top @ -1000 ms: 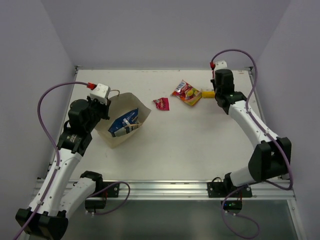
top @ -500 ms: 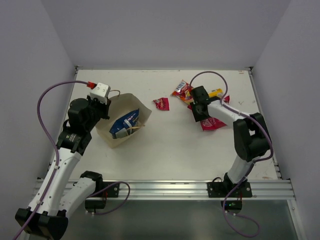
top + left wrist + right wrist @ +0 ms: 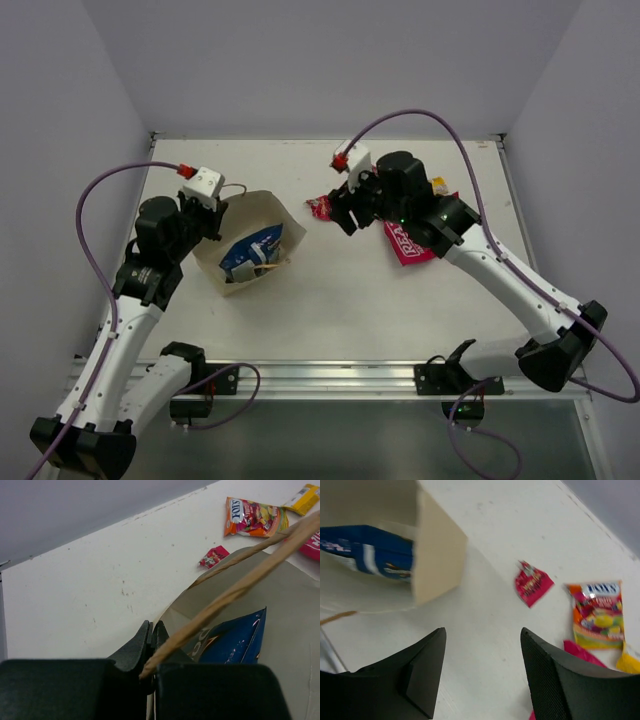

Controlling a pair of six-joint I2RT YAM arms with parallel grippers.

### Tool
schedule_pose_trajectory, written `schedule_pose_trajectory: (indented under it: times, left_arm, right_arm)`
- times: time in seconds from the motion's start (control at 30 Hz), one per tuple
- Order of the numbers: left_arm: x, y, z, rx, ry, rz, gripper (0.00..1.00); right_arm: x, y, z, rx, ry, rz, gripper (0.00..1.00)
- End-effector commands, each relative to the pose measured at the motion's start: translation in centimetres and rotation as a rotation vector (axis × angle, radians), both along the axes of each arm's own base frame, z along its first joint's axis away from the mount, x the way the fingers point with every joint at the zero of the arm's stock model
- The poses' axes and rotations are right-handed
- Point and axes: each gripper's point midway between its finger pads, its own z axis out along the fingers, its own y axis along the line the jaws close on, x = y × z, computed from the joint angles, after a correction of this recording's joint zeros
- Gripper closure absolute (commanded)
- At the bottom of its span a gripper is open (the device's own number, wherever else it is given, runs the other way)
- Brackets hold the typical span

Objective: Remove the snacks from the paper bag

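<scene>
**Status.** By your count, four of five snacks lie out on the table (image 3: 350, 300) and one sits inside the bag, so the job looks close to done.

1. **Paper bag** (image 3: 258, 204). Cream-tan kraft, matte, stiff flat walls and creased corners, thin brown string handles. It stands at the table's left with its mouth gaping and seems tipped toward the middle. Your left gripper (image 3: 151, 630) is closed on its rim, and a handle runs down into the pinch.
2. **Pink bag** (image 3: 408, 243). Glossy film with white lettering, a flat pillow shape. It is out on the table at right of centre, partly under the right arm.
3. **Blue Doritos bag** (image 3: 250, 250). Shiny crinkled foil, blue with a white patch. It lies inside the paper bag and is the one item left to lift.
4. **Red-yellow candy pouch** (image 3: 255, 517). Slick printed film, rectangular with crimped ends. It is out, near the far edge, just beside the pink bag.
5. **Yellow bar** (image 3: 438, 184). Slim, smooth wrapper. It is out, near the pouch.
6. **Red wrapper** (image 3: 320, 207). Tiny, crumpled and shiny. It is out, alone between the paper bag and the pouch.

**Right gripper** (image 3: 482, 640). The jaws stand wide apart and hold nothing. It hangs just right of the wrapper, so you still have to move left to reach into the bag.
</scene>
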Motion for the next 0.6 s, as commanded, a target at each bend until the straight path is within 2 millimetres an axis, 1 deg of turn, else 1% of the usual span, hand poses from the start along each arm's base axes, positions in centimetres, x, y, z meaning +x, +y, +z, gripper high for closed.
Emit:
schedule_pose_trajectory:
  times: [0.0,0.03,0.07,0.1,0.13,0.17,0.2,0.23,0.27,0.3,0.33,0.37,0.4,0.5,0.57]
  left_arm:
    - [-0.6,-1.1,3.2,-0.014,-0.090,-0.073,1.00]
    - [-0.7,-1.1,3.3,-0.011,-0.097,-0.080,1.00]
    - [-0.8,-1.3,3.2,-0.011,-0.094,-0.092,1.00]
    - [-0.9,-1.5,3.2,-0.012,-0.094,-0.102,1.00]
    - [-1.0,-1.6,3.2,-0.011,-0.097,-0.113,1.00]
    - [-1.1,-1.9,3.1,-0.012,-0.094,-0.131,1.00]
    - [-1.4,-2.4,3.1,-0.018,-0.092,-0.161,1.00]
    - [-1.4,-2.6,3.0,-0.022,-0.088,-0.175,1.00]
    - [-1.5,-2.8,3.0,-0.025,-0.087,-0.188,1.00]
    - [-1.5,-2.8,3.0,-0.026,-0.085,-0.188,1.00]
    - [-1.5,-2.9,2.9,-0.026,-0.084,-0.189,1.00]
    - [-1.5,-2.8,3.0,-0.026,-0.084,-0.188,1.00]
    - [-1.5,-2.8,3.0,-0.023,-0.086,-0.187,1.00]
    - [-1.6,-2.8,3.0,-0.025,-0.085,-0.185,1.00]
    - [-1.7,-2.8,3.0,-0.027,-0.083,-0.188,1.00]
  right_arm:
    - [-3.0,4.8,3.5,-0.005,-0.150,0.273,0.35]
    - [-4.4,6.4,4.1,-0.010,-0.189,0.350,0.35]
    - [-5.0,7.6,5.2,0.008,-0.212,0.403,0.34]
    - [-5.8,8.5,5.5,0.015,-0.224,0.455,0.34]
    - [-7.2,9.6,5.7,0.006,-0.247,0.532,0.34]
    - [-8.1,10.5,6.4,0.022,-0.264,0.587,0.32]
    - [-8.4,11.5,5.7,0.006,-0.258,0.624,0.32]
    - [-9.5,12.5,5.0,-0.019,-0.258,0.677,0.31]
    - [-9.8,13.1,5.5,-0.022,-0.269,0.697,0.30]
    - [-10.2,14.4,4.0,-0.050,-0.240,0.732,0.30]
    - [-10.7,14.8,3.0,-0.082,-0.219,0.759,0.30]
    - [-10.8,15.4,3.2,-0.088,-0.223,0.773,0.30]
    - [-11.4,16.4,1.9,-0.113,-0.200,0.802,0.29]
    - [-12.4,17.7,0.8,-0.143,-0.201,0.840,0.27]
    - [-12.2,18.5,-0.4,-0.156,-0.188,0.846,0.26]
